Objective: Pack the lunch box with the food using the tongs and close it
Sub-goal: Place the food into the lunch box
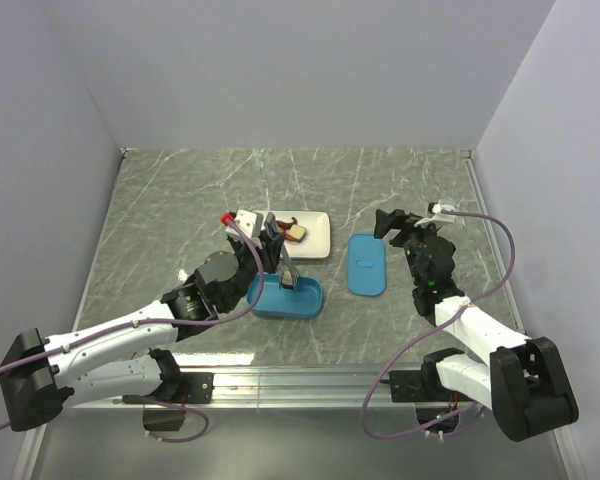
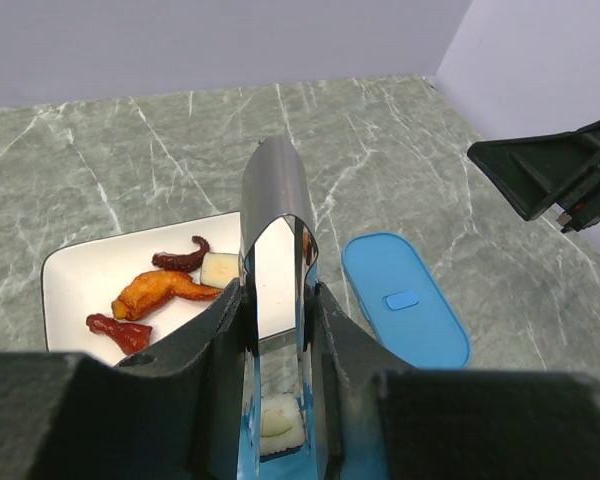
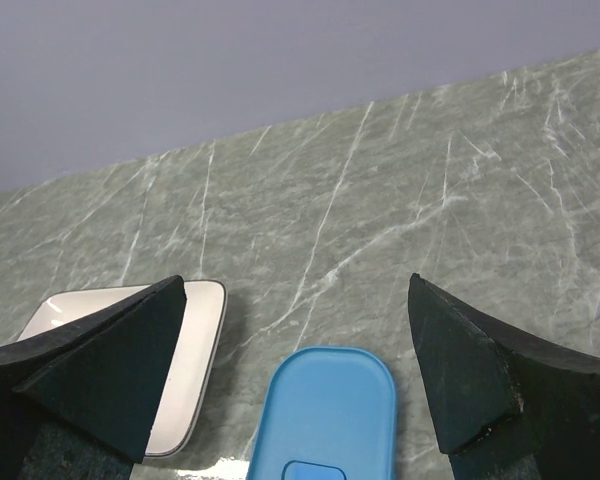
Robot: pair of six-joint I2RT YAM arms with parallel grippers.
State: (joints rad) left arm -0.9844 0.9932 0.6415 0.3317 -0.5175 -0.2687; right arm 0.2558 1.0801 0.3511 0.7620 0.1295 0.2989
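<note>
Grey-green marbled table top [image 1: 180, 200] fills my screens, closed in by pale walls [image 1: 280, 70]. Toward the back lies a white rectangular plate [image 1: 318, 240]. On it I count an orange-red curved piece [image 2: 160, 290], a dark red curl [image 2: 183, 258], a red strip [image 2: 120, 332] and a whitish cube [image 2: 220, 268]. Right of the plate, flat on the table with its small tab up, is the flat blue lid [image 1: 366, 264]. It lies apart from the shallow bright blue plastic box [image 1: 286, 298], which sits just in front of the plate. My right gripper [image 1: 405, 222] hangs near the lid's far end, jaws spread wide, holding nothing. My left gripper [image 2: 278, 335] is clamped tight across the thin grey metal tongs [image 2: 277, 220], their bend upward and their legs pointing down into the box. The squeeze brings the legs close together, and a second whitish cube [image 2: 280, 420] shows between their lower ends over the blue floor; whether it is pinched or just lying there I cannot tell
</note>
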